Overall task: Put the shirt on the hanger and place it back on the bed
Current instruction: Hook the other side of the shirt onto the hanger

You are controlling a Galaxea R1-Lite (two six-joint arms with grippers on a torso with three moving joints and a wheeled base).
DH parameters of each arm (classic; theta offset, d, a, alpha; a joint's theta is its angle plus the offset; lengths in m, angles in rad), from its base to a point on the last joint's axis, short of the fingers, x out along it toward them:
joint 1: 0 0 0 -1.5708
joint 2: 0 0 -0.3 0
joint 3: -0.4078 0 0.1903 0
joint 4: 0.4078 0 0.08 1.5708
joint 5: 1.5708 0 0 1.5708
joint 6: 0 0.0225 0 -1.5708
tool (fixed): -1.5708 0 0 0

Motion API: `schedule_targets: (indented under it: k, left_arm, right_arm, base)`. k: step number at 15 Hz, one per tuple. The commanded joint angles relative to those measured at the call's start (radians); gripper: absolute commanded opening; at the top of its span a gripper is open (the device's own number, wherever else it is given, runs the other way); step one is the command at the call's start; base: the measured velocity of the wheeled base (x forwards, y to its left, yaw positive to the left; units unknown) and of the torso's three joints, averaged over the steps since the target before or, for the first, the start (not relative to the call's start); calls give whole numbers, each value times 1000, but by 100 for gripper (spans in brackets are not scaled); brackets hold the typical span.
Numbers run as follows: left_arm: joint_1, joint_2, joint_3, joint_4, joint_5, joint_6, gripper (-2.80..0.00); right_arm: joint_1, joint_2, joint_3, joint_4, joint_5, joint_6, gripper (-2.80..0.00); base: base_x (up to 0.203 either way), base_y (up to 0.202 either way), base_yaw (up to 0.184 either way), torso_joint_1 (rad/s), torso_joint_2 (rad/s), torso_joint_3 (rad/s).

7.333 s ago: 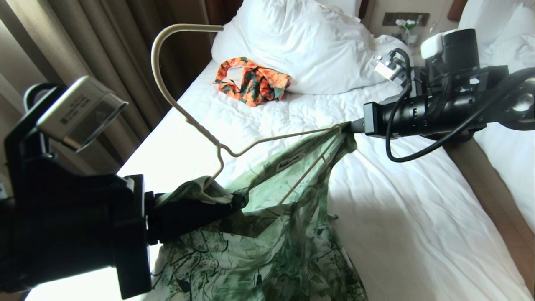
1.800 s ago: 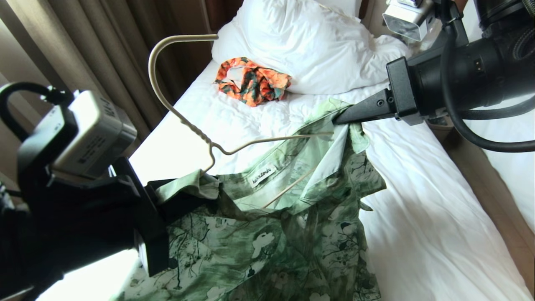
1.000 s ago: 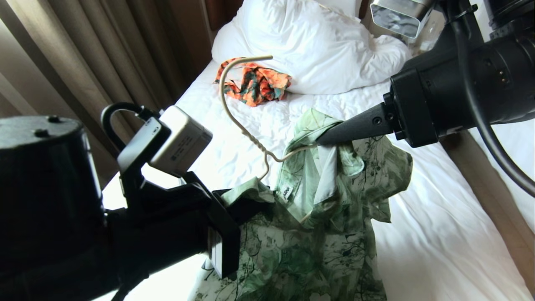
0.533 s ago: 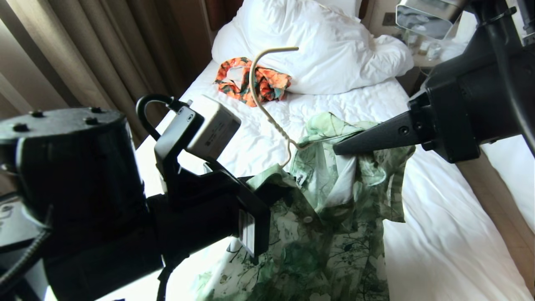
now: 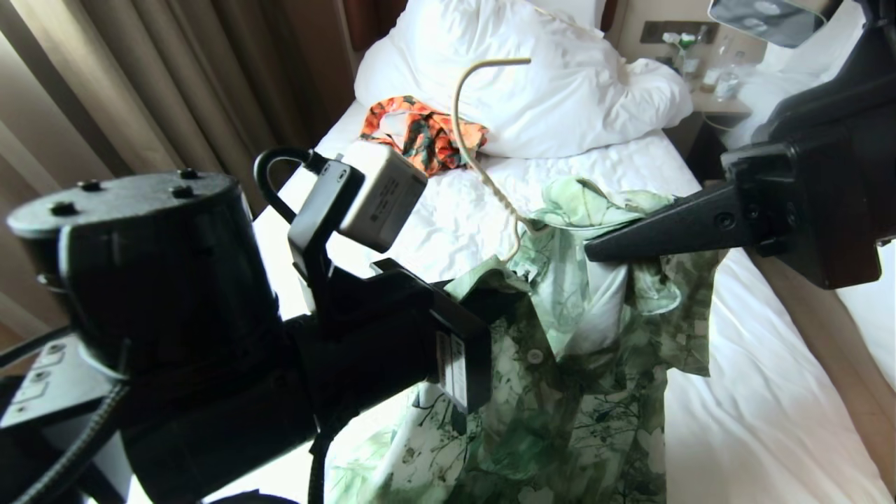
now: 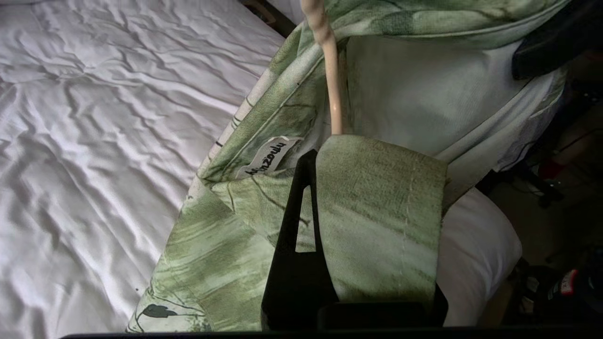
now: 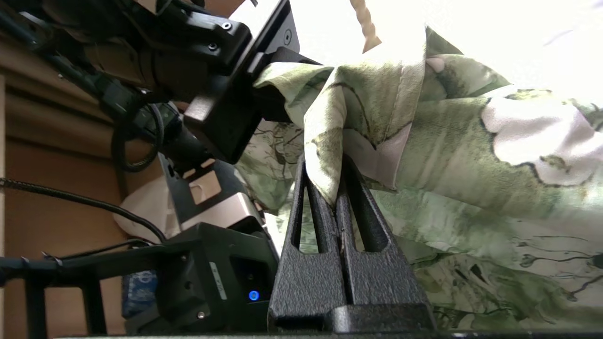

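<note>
Both arms hold the green flowered shirt (image 5: 560, 364) up over the near part of the bed (image 5: 735, 420): the left gripper (image 5: 490, 294) is clamped on a fold of fabric at the collar's left side, and the right gripper (image 5: 595, 250) has its fingers pinched together on the cloth at the collar's right side. The cream hanger (image 5: 483, 161) sits inside the neck opening, its hook rising toward the far pillow (image 5: 532, 77). An orange patterned garment (image 5: 420, 133) lies on the sheet just in front of that pillow.

The shirt (image 5: 560, 364) hangs over the bed (image 5: 735, 420) between both grippers, the hanger (image 5: 483, 140) hook rising above it
</note>
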Motion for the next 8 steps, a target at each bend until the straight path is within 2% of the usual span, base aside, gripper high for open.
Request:
schedule_targets:
  k: [1,5,6,8]
  left_arm:
    - [-12,11,2,-38,2,-1,-280]
    - [-38,1,-1,-50,2,-4,-280]
    - [-38,3,-1,-75,3,-2,-280]
    - [-38,9,3,-136,2,-2,-280]
  right_arm:
    - [-15,-9,7,4,2,-30,-280]
    - [-31,-35,31,5,3,-94,-280]
    - [-26,-41,30,6,2,-93,0]
    - [-26,-44,30,5,1,-91,0]
  base:
    - [0,0,0,0,0,0]
    - [0,0,0,0,0,0]
    - [0,0,0,0,0,0]
    - [0,0,0,0,0,0]
